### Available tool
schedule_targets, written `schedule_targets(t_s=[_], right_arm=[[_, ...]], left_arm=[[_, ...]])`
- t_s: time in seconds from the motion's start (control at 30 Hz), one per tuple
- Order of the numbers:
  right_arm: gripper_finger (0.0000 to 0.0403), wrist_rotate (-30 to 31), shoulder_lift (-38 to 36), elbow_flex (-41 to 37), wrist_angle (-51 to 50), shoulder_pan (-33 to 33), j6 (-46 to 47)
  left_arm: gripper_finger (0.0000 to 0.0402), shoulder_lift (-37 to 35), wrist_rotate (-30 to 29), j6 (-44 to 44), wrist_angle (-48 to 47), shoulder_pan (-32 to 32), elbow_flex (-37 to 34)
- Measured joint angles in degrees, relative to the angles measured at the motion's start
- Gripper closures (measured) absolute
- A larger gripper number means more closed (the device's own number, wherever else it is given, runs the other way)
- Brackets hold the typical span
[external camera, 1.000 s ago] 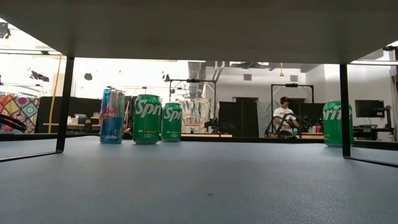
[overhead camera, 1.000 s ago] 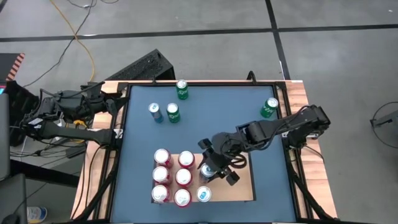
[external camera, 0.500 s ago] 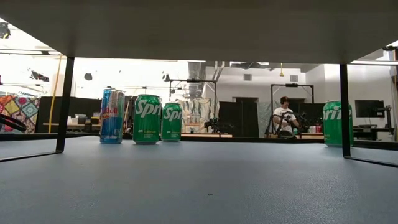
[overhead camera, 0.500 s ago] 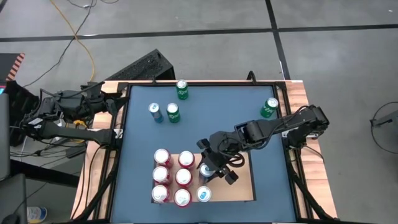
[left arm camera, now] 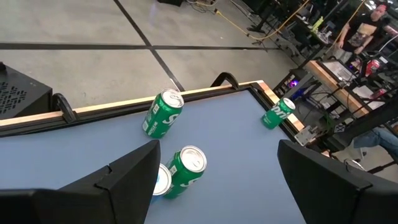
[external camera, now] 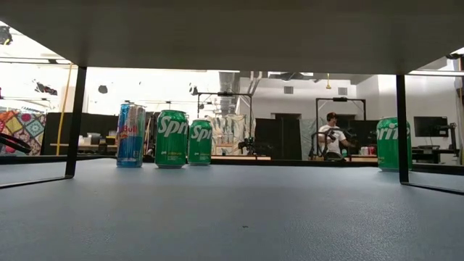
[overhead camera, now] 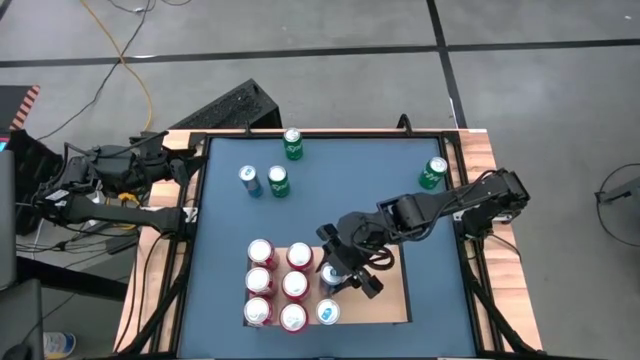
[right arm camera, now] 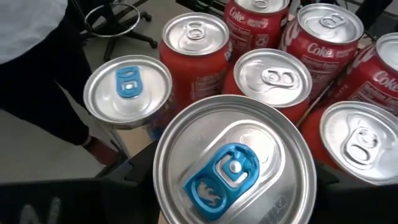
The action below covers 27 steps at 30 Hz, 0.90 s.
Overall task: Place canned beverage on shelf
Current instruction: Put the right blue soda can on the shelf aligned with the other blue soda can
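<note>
My right gripper (overhead camera: 340, 272) has just begun easing its fingers apart around the silver-topped, blue-tabbed can (right arm camera: 233, 165), now standing on the pale tan wooden shelf (overhead camera: 395, 300) beside the red cola cans (right arm camera: 273, 78). I judge this placement nearly finished. My left gripper (left arm camera: 214, 180) waits open, well away.

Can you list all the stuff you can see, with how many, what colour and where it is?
Red cola cans: six, red with silver tops, two columns of three on the shelf.
Blue-tab cans: two, silver tops with blue tabs, on the shelf right of the red ones; one sits between the right gripper's fingers.
Green soda cans: three, green, on the blue table's far part, one near the right edge.
Slim blue can: one, blue and silver, beside a green can.
Shelf: one, pale tan board, near edge of the table.
Table: one, blue top.
Left gripper: open, at the table's left edge.
Right gripper: dark, around a blue-tab can.
</note>
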Motion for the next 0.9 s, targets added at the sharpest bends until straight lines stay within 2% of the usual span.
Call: schedule_targets(t_s=[0.9], right_arm=[[0.0157,-1.6,1.9,0.0,0.6,-0.8,1.3]], left_arm=[[0.0093,0.0,0.0,1.2,0.0,0.0,0.0]])
